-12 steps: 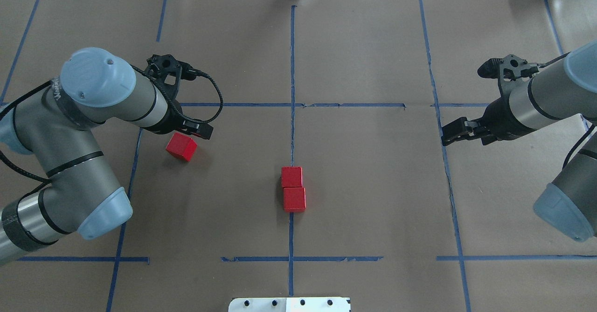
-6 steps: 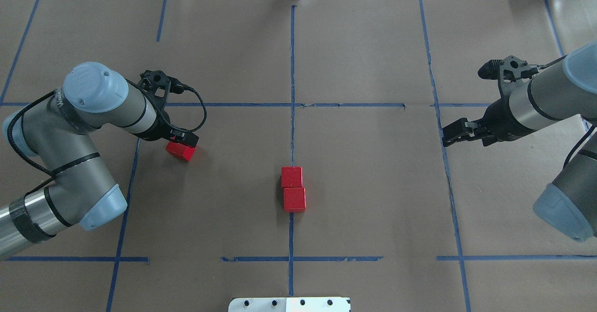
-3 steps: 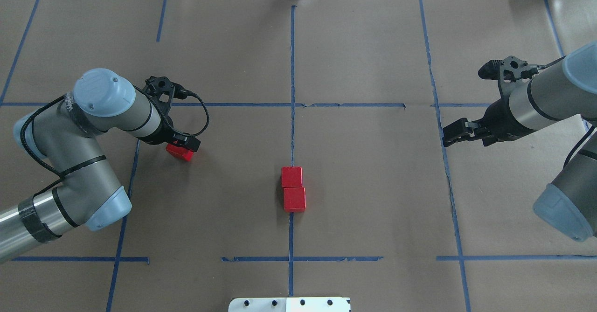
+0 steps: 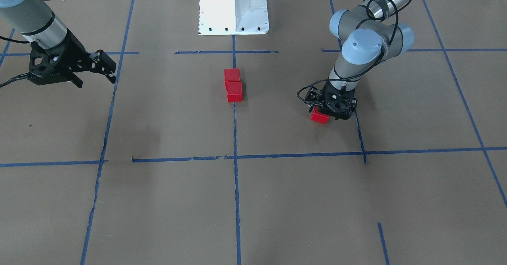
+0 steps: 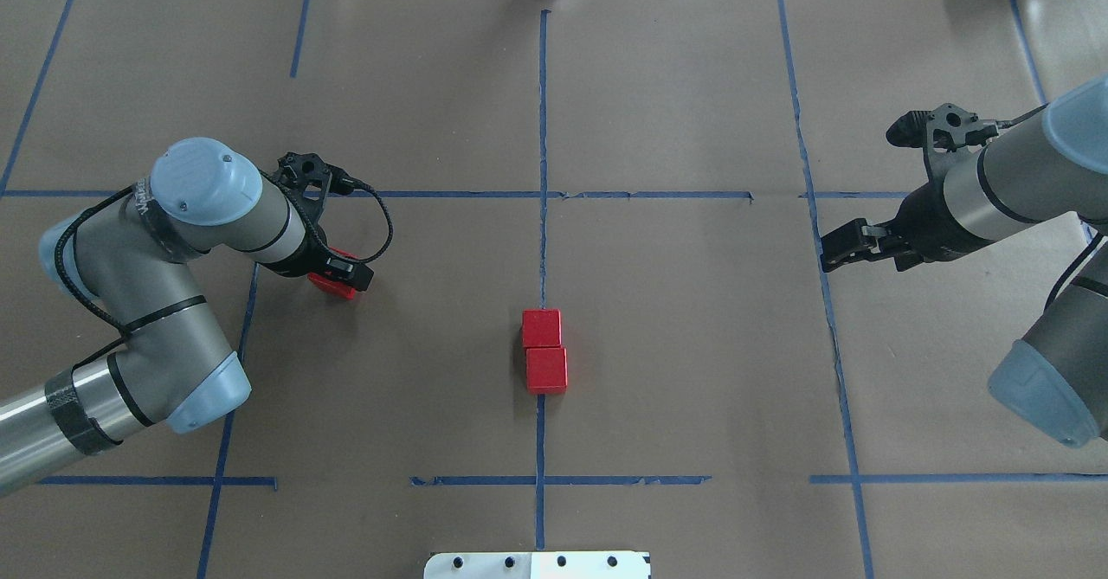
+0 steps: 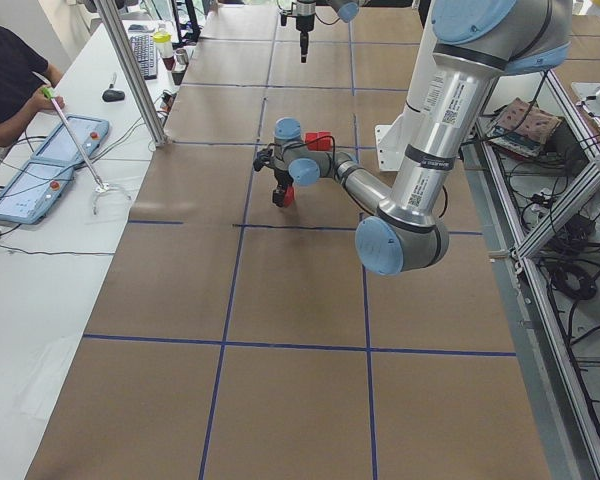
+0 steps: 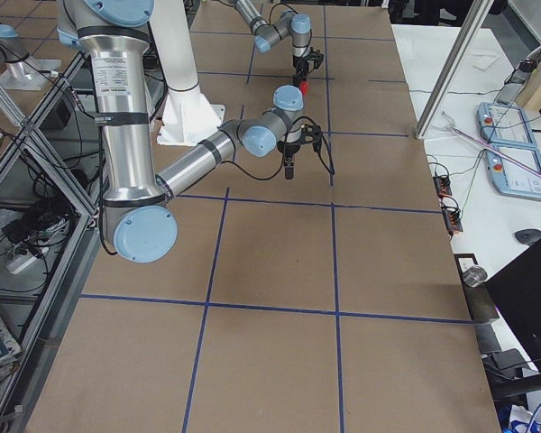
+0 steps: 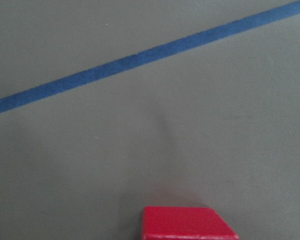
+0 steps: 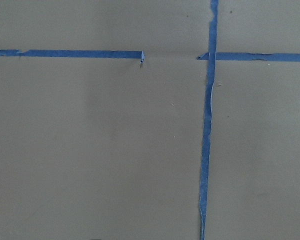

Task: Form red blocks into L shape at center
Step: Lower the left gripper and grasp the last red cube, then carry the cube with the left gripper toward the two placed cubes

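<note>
Two red blocks [image 5: 542, 328] [image 5: 547, 369] lie touching, one behind the other, on the middle blue tape line at the center [image 5: 542, 250]; the front-facing view shows them too [image 4: 232, 75] [image 4: 234, 91]. A third red block [image 5: 332, 283] [image 4: 319, 117] sits on the paper well to the left. My left gripper [image 5: 344, 269] [image 4: 332, 107] is low over it and covers most of it, and its fingers look open around the block. The left wrist view shows only this block's top [image 8: 187, 224] at the bottom edge. My right gripper [image 5: 833, 248] [image 4: 106, 63] hangs open and holds nothing, far to the right.
The white robot base [image 4: 233, 7] stands at one end of the center line. Blue tape lines [image 5: 658, 195] divide the brown paper into a grid. In the left side view, a person sits by tablets [image 6: 50, 165] on a white side table, beside an aluminium post [image 6: 130, 70].
My left gripper has come down and in over the third red block, hiding more of it. That block and the center pair have not moved. The right arm is still.
</note>
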`<state>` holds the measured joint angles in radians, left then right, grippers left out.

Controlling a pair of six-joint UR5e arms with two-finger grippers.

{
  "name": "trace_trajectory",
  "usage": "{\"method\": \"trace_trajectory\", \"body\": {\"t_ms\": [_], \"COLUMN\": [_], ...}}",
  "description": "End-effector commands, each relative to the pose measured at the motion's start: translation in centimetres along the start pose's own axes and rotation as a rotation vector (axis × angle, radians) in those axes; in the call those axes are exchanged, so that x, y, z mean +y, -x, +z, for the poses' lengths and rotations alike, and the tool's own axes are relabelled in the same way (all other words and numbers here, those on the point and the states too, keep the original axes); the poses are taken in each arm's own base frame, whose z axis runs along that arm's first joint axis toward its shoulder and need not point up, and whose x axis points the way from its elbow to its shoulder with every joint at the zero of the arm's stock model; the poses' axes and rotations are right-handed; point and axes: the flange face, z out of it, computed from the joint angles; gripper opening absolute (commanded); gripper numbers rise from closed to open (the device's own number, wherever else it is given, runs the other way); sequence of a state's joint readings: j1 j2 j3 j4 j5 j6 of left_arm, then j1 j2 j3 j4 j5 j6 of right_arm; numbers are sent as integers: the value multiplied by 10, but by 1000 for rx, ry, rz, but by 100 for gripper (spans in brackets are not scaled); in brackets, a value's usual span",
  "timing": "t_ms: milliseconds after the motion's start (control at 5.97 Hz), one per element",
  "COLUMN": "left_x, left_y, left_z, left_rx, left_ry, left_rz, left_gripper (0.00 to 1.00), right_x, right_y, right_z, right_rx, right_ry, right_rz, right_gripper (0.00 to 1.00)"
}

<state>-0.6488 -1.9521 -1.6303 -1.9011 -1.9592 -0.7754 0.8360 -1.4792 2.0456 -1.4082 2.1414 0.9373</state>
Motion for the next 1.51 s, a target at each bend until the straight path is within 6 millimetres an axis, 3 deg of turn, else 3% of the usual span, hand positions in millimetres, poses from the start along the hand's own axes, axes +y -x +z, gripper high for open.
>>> {"method": "trace_trajectory", "body": {"t_ms": [0,167,670,837,1005,1172,1339], "left_x": [5,-4,-37,-8,-5,9,12], "left_y": [-9,-22,-82,-119,-126,-155,-174], "left_z": [-2,-11,-64,-67,-72,-65,-65], "left_rx": [55,70,8,-41,-41,-32,-69], "left_ry": [42,37,-51,-24,-24,-3,-13], "left_rz": [1,-16,-419,-547,-742,-1047,-1244], "left_gripper": [10,5,0,0,0,0,0], "right_x": [0,0,0,0,0,-1,-1], "right_y": [-1,0,1,1,-1,-1,-2], "right_z": [1,0,-1,0,2,3,4], "right_rx": [1,0,-1,0,4,6,7], "right_ry": [1,0,-3,-1,0,2,3], "right_rz": [1,0,-1,-2,1,4,5], "right_gripper": [100,100,100,100,100,100,100]}}
